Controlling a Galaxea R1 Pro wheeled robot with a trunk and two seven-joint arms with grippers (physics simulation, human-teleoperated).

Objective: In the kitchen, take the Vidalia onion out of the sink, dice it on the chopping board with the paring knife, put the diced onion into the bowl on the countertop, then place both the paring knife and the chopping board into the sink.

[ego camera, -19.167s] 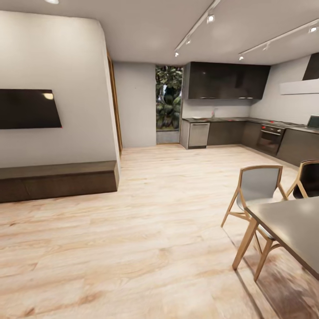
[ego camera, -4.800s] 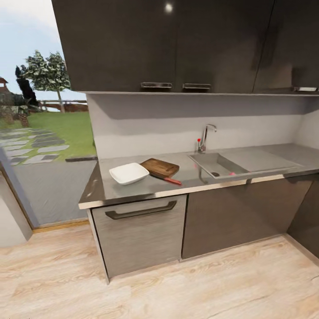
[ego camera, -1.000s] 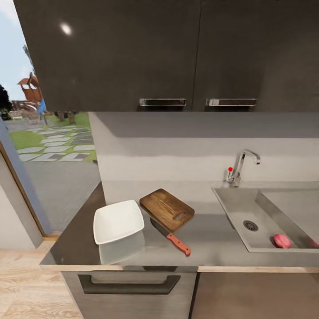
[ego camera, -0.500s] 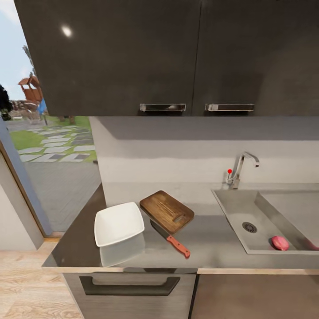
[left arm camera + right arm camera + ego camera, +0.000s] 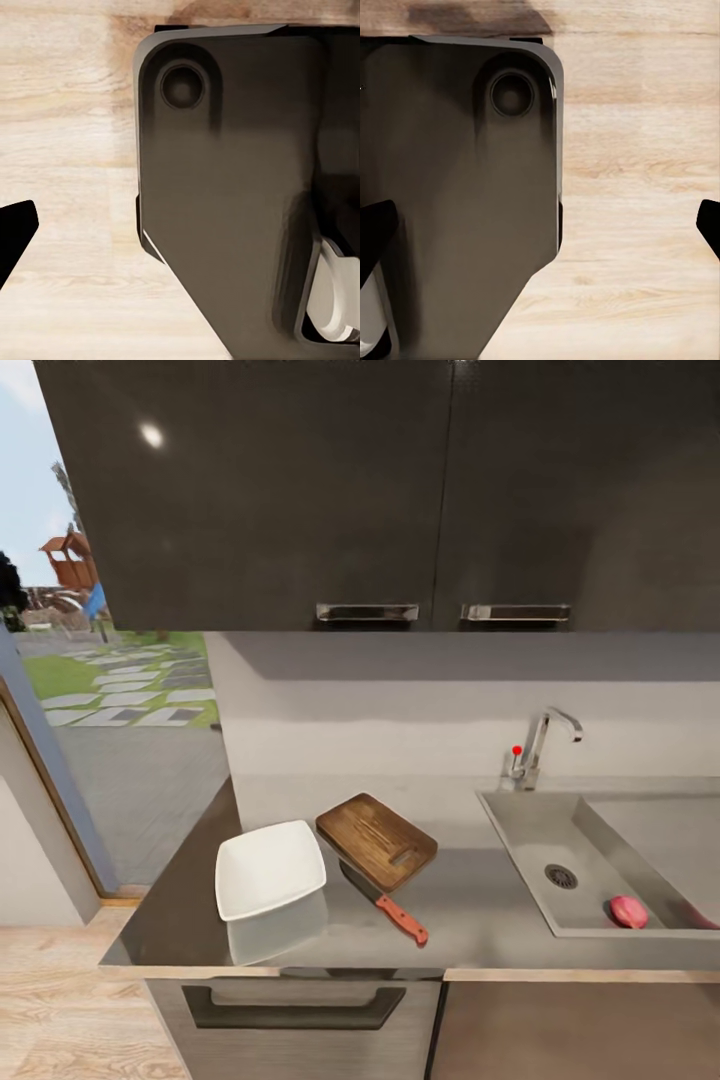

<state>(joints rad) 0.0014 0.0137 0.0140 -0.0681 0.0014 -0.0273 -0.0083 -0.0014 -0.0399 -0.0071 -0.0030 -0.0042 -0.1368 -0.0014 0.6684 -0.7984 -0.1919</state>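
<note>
Kitchen countertop now sits a little farther away than a moment ago — we have nearly stopped. Vidalia onion lies in the sink, near its front edge; our grippers are open — picking comes next.

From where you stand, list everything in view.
Bowl: one, white, on the countertop, left of the board.
Chopping board: one, dark brown, between bowl and sink.
Paring knife: one, dark blade, red-orange handle, blade tip at the board's near edge.
Onion: one, pinkish red, in the sink, beside the drain.
Tap: one, chrome, behind the sink, red knob beside it.
Upper cabinets: glossy black, chrome handles.
Right pincer: dark fingertips wide apart over wooden floor.
Left pincer: one dark fingertip visible.
</note>
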